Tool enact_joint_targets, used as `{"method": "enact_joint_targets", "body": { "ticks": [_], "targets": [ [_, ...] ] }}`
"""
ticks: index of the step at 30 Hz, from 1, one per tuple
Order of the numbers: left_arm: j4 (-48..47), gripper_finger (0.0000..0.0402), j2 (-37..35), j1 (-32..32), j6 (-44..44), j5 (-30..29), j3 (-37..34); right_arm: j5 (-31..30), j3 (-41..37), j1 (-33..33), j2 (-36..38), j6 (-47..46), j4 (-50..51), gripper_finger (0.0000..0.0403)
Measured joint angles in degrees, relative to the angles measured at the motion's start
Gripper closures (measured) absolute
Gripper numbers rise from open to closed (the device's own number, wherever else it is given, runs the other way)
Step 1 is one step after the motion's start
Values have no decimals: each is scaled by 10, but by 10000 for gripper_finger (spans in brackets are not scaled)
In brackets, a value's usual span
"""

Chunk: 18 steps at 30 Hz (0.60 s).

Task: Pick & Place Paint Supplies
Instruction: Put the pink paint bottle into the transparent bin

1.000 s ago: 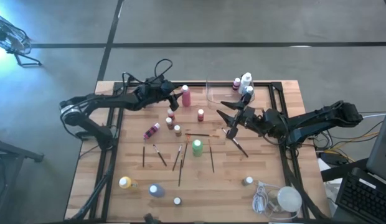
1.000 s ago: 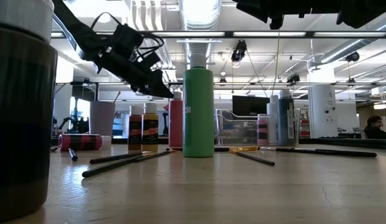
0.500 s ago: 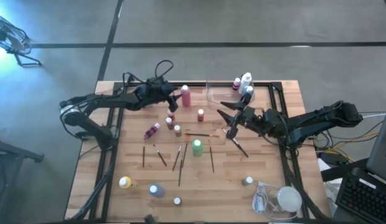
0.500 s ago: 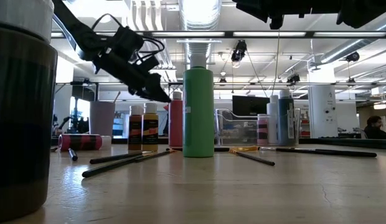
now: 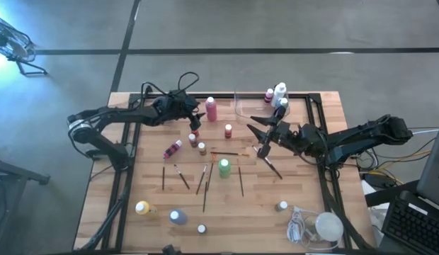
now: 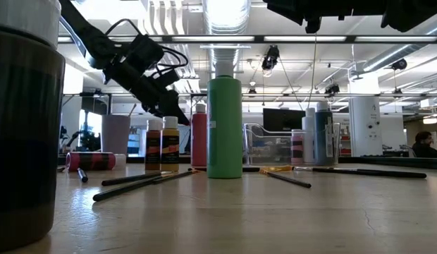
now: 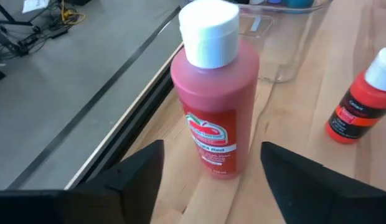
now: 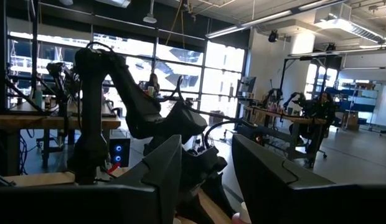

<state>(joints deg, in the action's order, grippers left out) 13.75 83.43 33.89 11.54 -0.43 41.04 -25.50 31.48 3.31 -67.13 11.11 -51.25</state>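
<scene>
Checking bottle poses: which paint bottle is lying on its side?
The pink-purple bottle, lying flat on the table's left half; every other bottle stands upright, cap up.

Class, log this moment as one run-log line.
left gripper: jaws open, apart from upright red bottle | right gripper: above table | green bottle: standing

Wood, plastic and dark matt hardware

The table (image 5: pixel 99 205) is pale, butcher-block wood with a smooth, faintly sheened top, framed by black metal rails (image 5: pixel 124 184). The red bottle (image 7: pixel 216 112) looks like smooth, slightly glossy plastic with a matt white cap and a printed paper label; the green bottle (image 6: pixel 225 127) has the same satiny plastic. The tray (image 5: pixel 249 106) at the far edge is clear, glossy plastic. The left gripper (image 7: pixel 208 177) fingers (image 7: pixel 137 168) are matt black.
</scene>
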Motion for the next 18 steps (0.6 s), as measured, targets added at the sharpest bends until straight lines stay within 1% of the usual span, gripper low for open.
{"method": "enact_joint_targets", "body": {
  "ticks": [2,5,10,18],
  "targets": [
    [1,110,2,0,-4,-1,0,0,0,0,0,0,0,258],
    [12,99,15,0,-12,1,1,0,0,0,0,0,0,248],
    [28,98,58,0,-12,23,15,0,0,0,0,0,0,232],
    [28,101,137,0,-11,22,72,0,0,0,0,2,0,218]
  ]
}}
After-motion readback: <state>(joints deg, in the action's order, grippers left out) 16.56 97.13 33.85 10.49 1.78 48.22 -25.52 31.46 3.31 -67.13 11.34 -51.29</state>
